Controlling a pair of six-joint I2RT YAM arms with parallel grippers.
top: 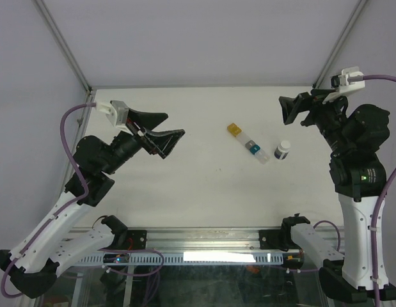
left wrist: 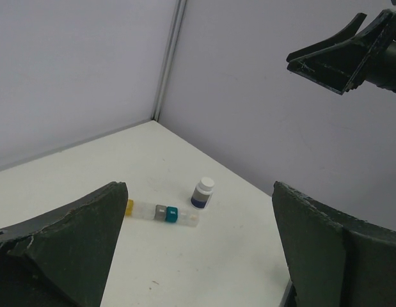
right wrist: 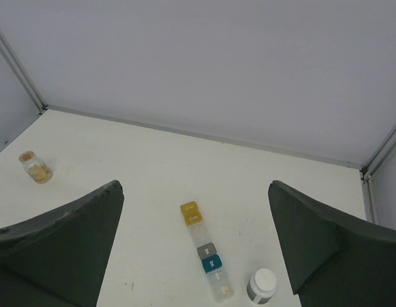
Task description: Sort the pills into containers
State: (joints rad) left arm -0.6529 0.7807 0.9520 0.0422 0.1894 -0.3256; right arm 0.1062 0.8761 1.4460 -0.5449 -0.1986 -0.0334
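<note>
The containers [top: 249, 143] lie as a strip on the white table, right of centre, with a yellow end [right wrist: 191, 211], a grey and a teal cell [right wrist: 211, 263], and clear cells. A pale speck shows in the clear end cell [right wrist: 223, 291]; loose pills are out of view. My left gripper [top: 175, 124] hangs open above the table's left half, well short of the strip [left wrist: 162, 213]. My right gripper [top: 286, 110] is raised and open at the back right, looking down on the strip. Neither holds anything.
A small bottle [top: 282, 151] with a white cap stands just right of the strip's clear end, and also appears as the bottle [left wrist: 202, 192] [right wrist: 261, 286] in both wrist views. A tiny glass jar [right wrist: 35, 167] with amber contents stands far left. Grey walls enclose the table.
</note>
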